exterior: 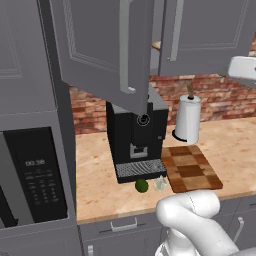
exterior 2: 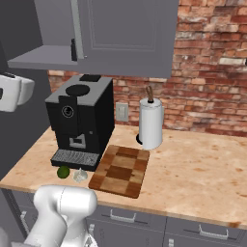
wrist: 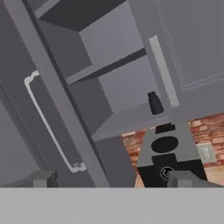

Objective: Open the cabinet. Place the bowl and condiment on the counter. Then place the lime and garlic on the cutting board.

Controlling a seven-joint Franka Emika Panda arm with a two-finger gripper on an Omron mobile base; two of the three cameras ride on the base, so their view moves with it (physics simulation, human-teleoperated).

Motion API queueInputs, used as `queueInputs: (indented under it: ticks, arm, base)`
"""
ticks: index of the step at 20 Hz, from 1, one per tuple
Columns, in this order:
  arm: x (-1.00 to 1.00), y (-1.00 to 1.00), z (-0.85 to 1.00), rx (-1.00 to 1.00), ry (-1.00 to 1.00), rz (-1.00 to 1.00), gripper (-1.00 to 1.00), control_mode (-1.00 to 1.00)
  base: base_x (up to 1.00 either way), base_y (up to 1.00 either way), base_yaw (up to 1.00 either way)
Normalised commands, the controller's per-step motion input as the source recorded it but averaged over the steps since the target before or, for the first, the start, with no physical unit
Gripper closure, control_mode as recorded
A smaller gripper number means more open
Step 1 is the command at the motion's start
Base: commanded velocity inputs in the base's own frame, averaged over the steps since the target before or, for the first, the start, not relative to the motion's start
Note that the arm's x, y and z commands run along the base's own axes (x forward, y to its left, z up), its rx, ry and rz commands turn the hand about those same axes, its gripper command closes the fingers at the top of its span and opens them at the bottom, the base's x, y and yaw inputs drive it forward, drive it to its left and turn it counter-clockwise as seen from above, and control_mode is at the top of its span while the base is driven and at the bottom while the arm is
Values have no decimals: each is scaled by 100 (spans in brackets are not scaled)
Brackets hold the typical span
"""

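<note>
Cabinet (exterior: 107,45) step in hand, judged from how the doors stand: left door swung out toward the robot in the left base view, right door shut or nearly so. Nearest, on the tabletop (exterior 2: 202,169) front: lime (exterior: 141,185) and garlic (exterior: 160,184) side by side just before the coffee machine (exterior: 135,135), just left of the cutting board (exterior: 191,168), neither on it. Board bare, checkered, with the paper-towel roll (exterior: 188,119) upright behind its far end. Higher and farther: gripper (wrist: 109,178) raised to cabinet height, fingers wide apart, holding nothing, touching nothing visible. Seen along the hand: open door's bar handle (wrist: 48,127) to the left, open shelf ahead, condiment (wrist: 155,103) upright near the shelf's front edge, beside the inner edge of the right door. Same black bottle on the shelf lip in the right base view. Bowl (exterior: 156,45) glimpsed as a cream sliver in the gap between the doors, mostly hidden. Probable next move: reach in past the open door, straight onto the bottle, jaws either side of its slim body; care needed against the door edge and the shelf above.
</note>
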Motion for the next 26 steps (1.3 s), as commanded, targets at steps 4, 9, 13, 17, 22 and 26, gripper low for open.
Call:
queueInputs:
  ticks: [4,9,13,17,22,26]
  arm:
    - [23,-13,0,21,9,0,-100,-100]
    - [42,-4,-20,19,6,1,-100,-100]
    - [49,0,-44,20,5,3,-100,-100]
    - [29,0,-20,23,0,4,-100,-100]
    - [3,0,0,21,1,8,-100,-100]
    - [0,1,1,2,18,12,-100,-100]
  base:
    - [0,0,0]
    - [0,0,0]
    - [0,0,0]
    - [0,0,0]
    - [0,0,0]
    - [0,0,0]
